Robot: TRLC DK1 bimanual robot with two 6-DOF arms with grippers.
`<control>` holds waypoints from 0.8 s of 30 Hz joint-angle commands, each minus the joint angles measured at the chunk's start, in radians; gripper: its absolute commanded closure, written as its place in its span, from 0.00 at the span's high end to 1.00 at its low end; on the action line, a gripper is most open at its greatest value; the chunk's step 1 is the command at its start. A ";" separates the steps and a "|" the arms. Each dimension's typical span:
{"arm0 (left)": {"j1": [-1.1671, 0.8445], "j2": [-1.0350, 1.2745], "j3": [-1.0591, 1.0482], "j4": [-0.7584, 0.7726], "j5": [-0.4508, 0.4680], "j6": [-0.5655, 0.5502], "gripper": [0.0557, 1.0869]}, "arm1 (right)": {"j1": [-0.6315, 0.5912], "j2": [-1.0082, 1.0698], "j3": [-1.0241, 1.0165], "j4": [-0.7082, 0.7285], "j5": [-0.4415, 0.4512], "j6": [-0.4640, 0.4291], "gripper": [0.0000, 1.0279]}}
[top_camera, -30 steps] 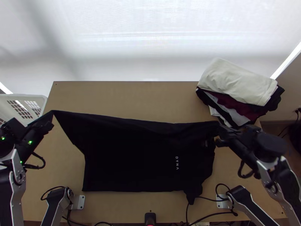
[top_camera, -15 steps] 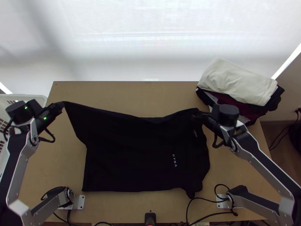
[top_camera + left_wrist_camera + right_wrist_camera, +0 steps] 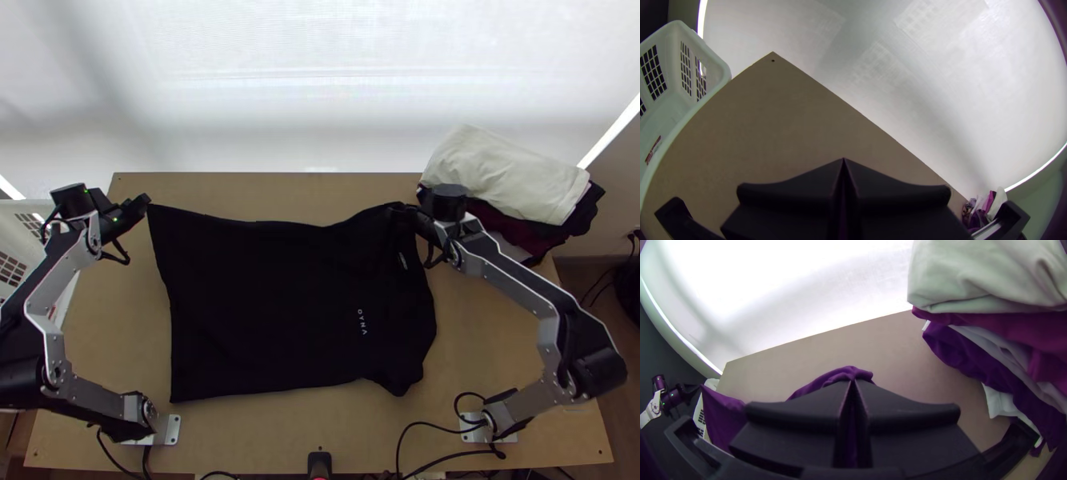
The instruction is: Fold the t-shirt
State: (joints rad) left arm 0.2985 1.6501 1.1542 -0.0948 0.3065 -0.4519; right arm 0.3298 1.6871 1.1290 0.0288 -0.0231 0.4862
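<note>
Left tool is closed, its fingertips pressed together, pinching a far corner of the black t-shirt; right tool is also closed, on the cloth at the other end of that far edge, where a little ridge of fabric pokes out beyond its tips. The shirt lies broadly spread across the middle of the worktop, its near part resting on the wood and its far edge strung between the two grips, dipping in the middle. Holding both ends probably keeps that edge stretched, so it doesn't bunch up. The lump at the near right looks like a sleeve, so the shirt is likely lying sideways; whether it is already doubled over, I can't tell. This seems to be the straightening stage before a fold. A sensible next move would be to bring both ends towards the near edge together, clear of the clothes pile; uneven timing could skew the fold
</note>
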 commanded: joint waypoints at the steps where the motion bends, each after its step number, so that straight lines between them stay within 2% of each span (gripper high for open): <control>1: 0.013 0.083 0.075 0.029 -0.030 0.009 0.04 | -0.017 0.094 0.095 0.023 0.032 0.035 0.03; 4: 0.016 0.165 0.144 0.023 -0.058 0.009 0.04 | -0.032 0.168 0.170 0.017 0.048 0.068 0.03; 10: 0.021 0.301 0.276 -0.023 -0.083 0.009 0.04 | -0.040 0.267 0.295 -0.010 0.049 0.077 0.03; 15: 0.008 0.336 0.308 -0.045 -0.083 0.007 0.04 | -0.038 0.315 0.357 -0.027 0.049 0.078 0.04; 17: -0.001 0.327 0.308 -0.054 -0.081 -0.002 0.04 | -0.035 0.319 0.371 -0.040 0.049 0.077 0.24; 18: -0.006 0.315 0.305 -0.054 -0.081 -0.004 0.07 | -0.032 0.319 0.376 -0.046 0.049 0.075 0.36; 19: -0.010 0.306 0.303 -0.060 -0.081 -0.011 0.15 | -0.032 0.318 0.376 -0.046 0.049 0.074 0.44; 21: -0.025 0.275 0.300 -0.089 -0.072 -0.014 0.30 | -0.032 0.299 0.373 -0.053 0.049 0.074 0.52; 24: -0.035 0.229 0.299 -0.111 -0.061 -0.021 0.57 | -0.029 0.252 0.364 -0.095 0.049 0.075 0.65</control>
State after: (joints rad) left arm 0.2760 1.9549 1.4361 -0.1902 0.2390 -0.4549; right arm 0.3008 1.9888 1.4765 -0.0364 0.0116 0.5465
